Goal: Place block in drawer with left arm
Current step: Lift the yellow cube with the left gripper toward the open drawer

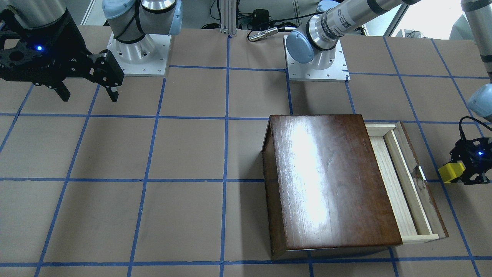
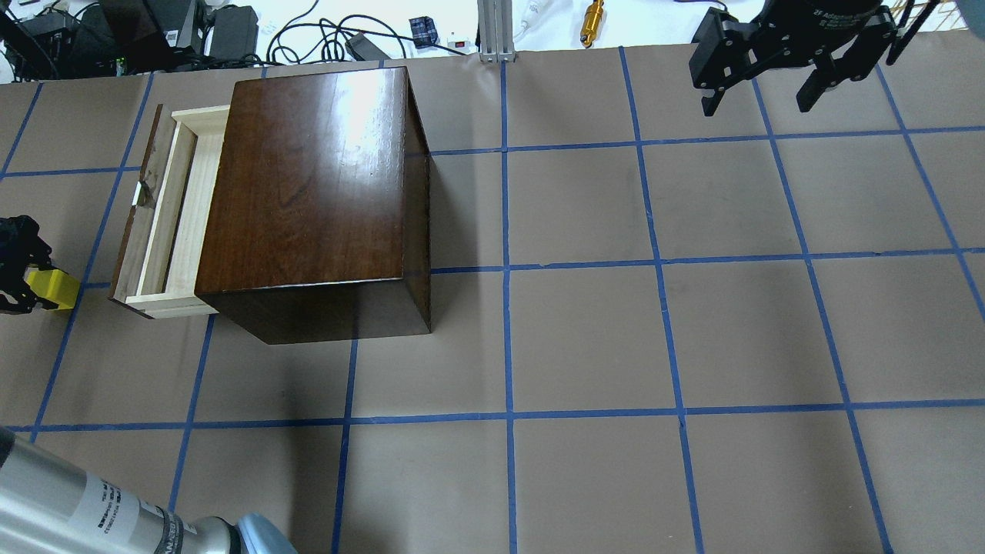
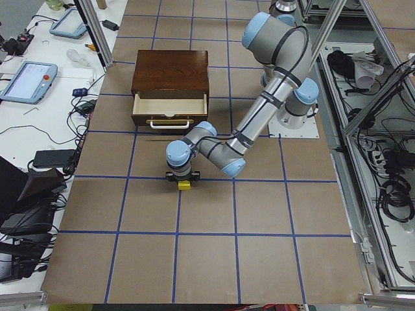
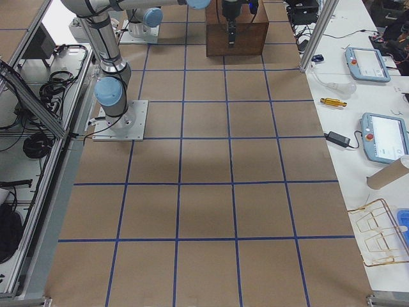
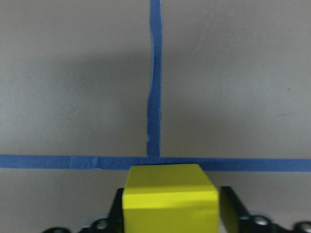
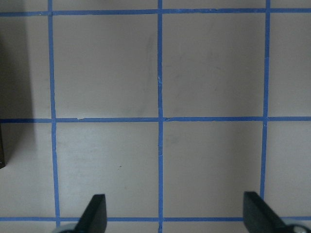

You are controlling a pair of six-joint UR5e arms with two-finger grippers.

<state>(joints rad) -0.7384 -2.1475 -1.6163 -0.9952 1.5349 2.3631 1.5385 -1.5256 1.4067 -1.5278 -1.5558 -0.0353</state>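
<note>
Yellow and big in the left wrist view, the block sits between the two black fingers of the left claw. You can see the claw is closing on it, with one finger on each side. You cannot tell if the block rests on the table or hangs just above it. It is outside the drawer, near the dark front but not touching it. The drawer is pulled out of the box, and the part you can see has nothing in it. So the grab looks nearly done and the drawer is ready. What is left, I think, is to finish closing the claw, lift the block, bring it over the dark front, and let go above the pale wood. The right claw is wide open, holds nothing, and hangs far off on the other side.
</note>
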